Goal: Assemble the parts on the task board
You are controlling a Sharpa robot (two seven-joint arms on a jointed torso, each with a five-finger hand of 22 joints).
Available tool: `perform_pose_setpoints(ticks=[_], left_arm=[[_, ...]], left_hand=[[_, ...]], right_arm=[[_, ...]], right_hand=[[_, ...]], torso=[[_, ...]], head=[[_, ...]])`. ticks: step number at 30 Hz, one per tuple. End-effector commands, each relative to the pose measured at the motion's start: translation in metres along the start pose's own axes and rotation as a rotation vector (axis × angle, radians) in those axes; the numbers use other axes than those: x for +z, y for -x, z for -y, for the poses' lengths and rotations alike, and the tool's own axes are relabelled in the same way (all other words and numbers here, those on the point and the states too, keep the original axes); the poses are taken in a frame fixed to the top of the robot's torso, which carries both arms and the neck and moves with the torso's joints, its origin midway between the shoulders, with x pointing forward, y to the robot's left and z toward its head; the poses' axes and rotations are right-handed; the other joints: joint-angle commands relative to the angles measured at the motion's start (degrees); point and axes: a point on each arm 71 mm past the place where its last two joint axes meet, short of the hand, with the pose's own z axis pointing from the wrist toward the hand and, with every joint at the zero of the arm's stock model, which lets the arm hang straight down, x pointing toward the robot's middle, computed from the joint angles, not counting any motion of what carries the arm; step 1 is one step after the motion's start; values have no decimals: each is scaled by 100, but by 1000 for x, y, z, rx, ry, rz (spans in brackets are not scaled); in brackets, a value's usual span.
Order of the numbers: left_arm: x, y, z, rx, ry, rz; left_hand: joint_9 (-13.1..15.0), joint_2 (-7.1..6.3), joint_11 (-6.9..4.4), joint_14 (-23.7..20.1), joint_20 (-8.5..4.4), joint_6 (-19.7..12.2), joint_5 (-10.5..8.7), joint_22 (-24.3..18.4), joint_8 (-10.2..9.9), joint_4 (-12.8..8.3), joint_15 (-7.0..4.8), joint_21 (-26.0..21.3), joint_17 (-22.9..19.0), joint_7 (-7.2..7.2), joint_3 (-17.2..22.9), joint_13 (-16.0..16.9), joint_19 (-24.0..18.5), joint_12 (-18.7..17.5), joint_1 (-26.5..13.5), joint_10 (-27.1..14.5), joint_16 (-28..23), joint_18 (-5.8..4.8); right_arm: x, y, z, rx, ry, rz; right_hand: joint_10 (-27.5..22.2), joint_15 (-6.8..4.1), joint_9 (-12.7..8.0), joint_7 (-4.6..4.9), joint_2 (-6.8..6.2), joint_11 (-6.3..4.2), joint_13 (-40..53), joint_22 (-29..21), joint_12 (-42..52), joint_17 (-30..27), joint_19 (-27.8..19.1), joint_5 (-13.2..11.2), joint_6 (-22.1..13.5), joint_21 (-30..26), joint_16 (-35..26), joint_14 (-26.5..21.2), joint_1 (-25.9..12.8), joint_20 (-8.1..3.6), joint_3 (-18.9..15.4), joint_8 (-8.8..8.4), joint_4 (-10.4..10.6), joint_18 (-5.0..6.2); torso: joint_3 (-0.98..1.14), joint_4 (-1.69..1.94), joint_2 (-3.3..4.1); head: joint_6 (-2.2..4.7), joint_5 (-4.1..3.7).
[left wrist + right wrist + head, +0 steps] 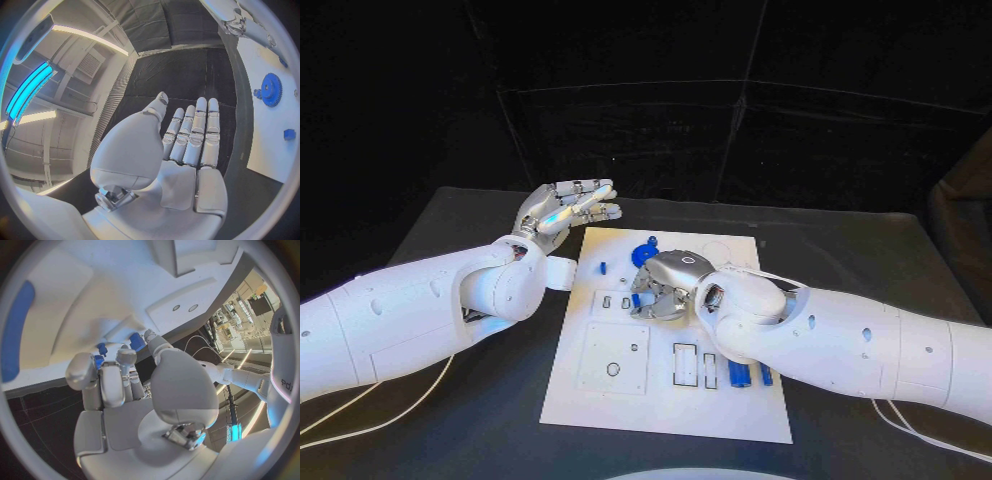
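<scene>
Parts are still lying scattered across the task board (pixel 661 400), which is resting in the middle of the black desk (pixel 877 240), so the assembly is looking far from finished. A blue gear (pixel 645 250) is sitting near the board's far edge, a small blue piece (pixel 602 267) is lying close to the board's left edge, and two blue bars (pixel 738 375) are lying side by side near the board's right edge, partly under the right arm. Several outlined recesses on the board, among them a large square one with an oval hole (pixel 613 358), are standing unfilled. The right hand (pixel 664 285) is hovering low over the middle of the board with its fingers curled down; its wrist view is showing small blue pieces (pixel 101 348) at the fingertips, but whether the hand is actually pinching one I cannot tell. The left hand (pixel 564 208) is hanging above the desk just off the board's far left corner, fingers straight and holding nothing. By my judgement most pieces are still waiting to be seated.
</scene>
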Motion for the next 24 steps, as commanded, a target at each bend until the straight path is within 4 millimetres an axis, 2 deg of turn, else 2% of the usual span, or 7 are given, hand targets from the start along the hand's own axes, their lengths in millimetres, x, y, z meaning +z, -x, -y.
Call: perform_pose_setpoints(ticks=[1,7,13,18,19,21,24], left_arm=[[0,-1,1,-7,-4,-13],[0,-1,1,18,4,-31],[-2,-2,-2,87,65,-118],[-6,-8,0,221,175,-297],[-6,-9,0,251,210,-336],[-8,-10,1,310,282,-395],[-7,-7,4,472,418,-463]], left_hand=[[-5,77,18,32,-14,53,2,-7,-24,-31,-10,-35,-9,117,8,-3,36,-34,3,34,-29,74],[11,102,-79,394,-103,212,8,24,-2,-97,-124,69,62,28,28,20,314,36,-36,282,106,96],[65,68,-432,1679,-506,675,20,238,148,-44,-541,579,458,-223,-35,143,1245,392,-252,1217,757,110],[166,46,-775,2660,-881,1117,17,516,328,-8,-921,1153,1027,-541,-54,302,2049,697,-353,1965,1593,92],[194,85,-846,2700,-954,1153,23,653,331,6,-993,1396,1846,-593,-31,345,2261,714,-363,1981,2483,32],[183,91,-806,2784,-1012,1029,2,774,250,71,-986,1596,3343,-568,-61,395,2368,737,-456,1973,3878,36],[189,90,-762,2704,-1022,954,-3,883,204,229,-964,1752,3899,-510,-167,456,2353,768,-681,1912,4415,24]], right_arm=[[-2,9,-1,27,6,116],[-17,20,-3,76,76,219],[-40,31,7,184,173,219],[-58,53,35,405,146,142],[-61,58,43,448,131,133],[-66,66,54,507,110,129],[-75,81,77,587,78,157]], right_hand=[[-74,62,5,15,2,6,-43,-26,-45,-23,-18,15,-80,-29,-30,183,-36,31,-196,-16,74,29],[-143,84,21,44,46,30,-129,-70,-111,-57,-17,141,-204,-59,-67,181,165,54,-737,3,253,34],[-203,77,35,35,223,19,-195,-204,-171,-170,-83,342,-193,-123,-153,152,470,53,-810,27,231,58],[-499,46,76,-4,382,-22,-600,-593,-664,-547,-300,551,-4,-330,-455,39,863,28,-670,132,27,124],[-554,43,77,-6,399,-25,-697,-673,-777,-629,-343,556,8,-376,-524,14,895,25,-655,137,4,137],[-612,38,77,-7,440,-29,-834,-772,-926,-734,-394,557,32,-444,-623,-14,952,19,-614,147,-39,151],[-808,20,87,-17,551,-41,-1239,-1130,-1389,-1050,-561,539,154,-649,-908,-97,1107,9,-438,191,-146,209]], torso=[[2,0,0],[6,-1,-8],[-1,1,-32],[26,-18,-59],[29,-13,-70],[42,-19,-95],[69,-30,-127]], head=[[-3,3],[9,19],[18,31],[2,83],[-3,79],[-16,82],[-44,98]])
